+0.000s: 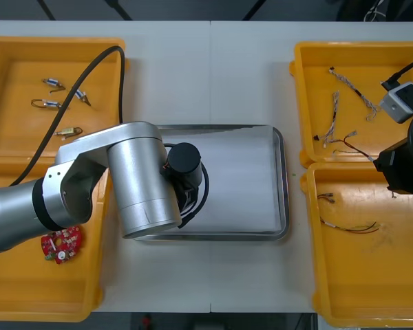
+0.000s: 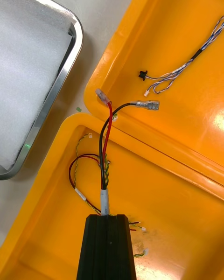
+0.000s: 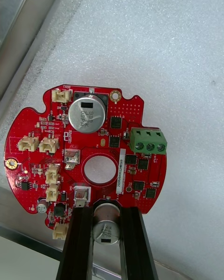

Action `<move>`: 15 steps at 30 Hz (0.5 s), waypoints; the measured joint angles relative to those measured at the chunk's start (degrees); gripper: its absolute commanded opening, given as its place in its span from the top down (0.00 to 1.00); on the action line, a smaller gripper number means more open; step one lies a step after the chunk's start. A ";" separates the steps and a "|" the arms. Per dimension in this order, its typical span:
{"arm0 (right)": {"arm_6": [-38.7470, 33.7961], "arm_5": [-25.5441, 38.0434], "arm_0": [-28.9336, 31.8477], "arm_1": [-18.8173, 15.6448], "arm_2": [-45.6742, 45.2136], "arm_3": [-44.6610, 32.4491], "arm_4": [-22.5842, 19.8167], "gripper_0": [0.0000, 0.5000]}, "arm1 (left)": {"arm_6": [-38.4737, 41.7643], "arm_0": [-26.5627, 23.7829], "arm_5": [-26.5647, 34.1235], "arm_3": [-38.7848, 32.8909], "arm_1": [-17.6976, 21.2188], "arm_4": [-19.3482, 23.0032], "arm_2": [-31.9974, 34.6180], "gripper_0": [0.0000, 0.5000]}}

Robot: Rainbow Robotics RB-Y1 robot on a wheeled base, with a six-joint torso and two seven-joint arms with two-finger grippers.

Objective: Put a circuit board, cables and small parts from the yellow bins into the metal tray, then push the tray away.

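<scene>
Nearest the robot, the near left yellow plastic bin (image 1: 17, 289) holds one loose round red board (image 1: 62, 245). The near right yellow plastic bin (image 1: 372, 289) holds thin red and yellow cables (image 1: 349, 227). Between the bins, the shiny rectangular metal tray (image 1: 283, 185) lies partly under the silver left arm (image 1: 134, 182). Farther off, the far left yellow bin (image 1: 14, 62) contains several small metal parts (image 1: 52, 84), and the far right yellow bin (image 1: 316, 62) contains twisted blue and white cables (image 1: 351, 86).

The left gripper (image 3: 106, 212) is over the tray, its black fingers (image 3: 81, 233) clamped on a silver cylindrical component (image 3: 106, 231) at the edge of a round red circuit board (image 3: 93, 144). The board extends beyond the fingertips, flat over the tray's white lining (image 3: 163, 51); whether it touches the lining cannot be told.

The right gripper (image 2: 106, 217) hangs over the near right bin, fingers pressed together on the white-sleeved end of a red and black cable (image 2: 103, 177). The cable's metal-tipped ends reach across the ridge between the two right bins.
</scene>
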 measured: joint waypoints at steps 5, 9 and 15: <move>0.00 0.00 0.00 0.00 0.00 0.00 0.00 1.00 | 0.00 0.00 -0.17 0.01 0.00 0.03 0.00 0.53; 0.00 0.00 0.00 0.00 0.00 0.00 0.00 1.00 | 0.00 0.00 -0.74 0.02 0.06 0.04 0.00 0.28; 0.00 0.00 0.00 0.00 0.00 0.00 0.00 1.00 | 0.00 -0.25 -1.44 -0.07 0.45 0.22 0.00 0.11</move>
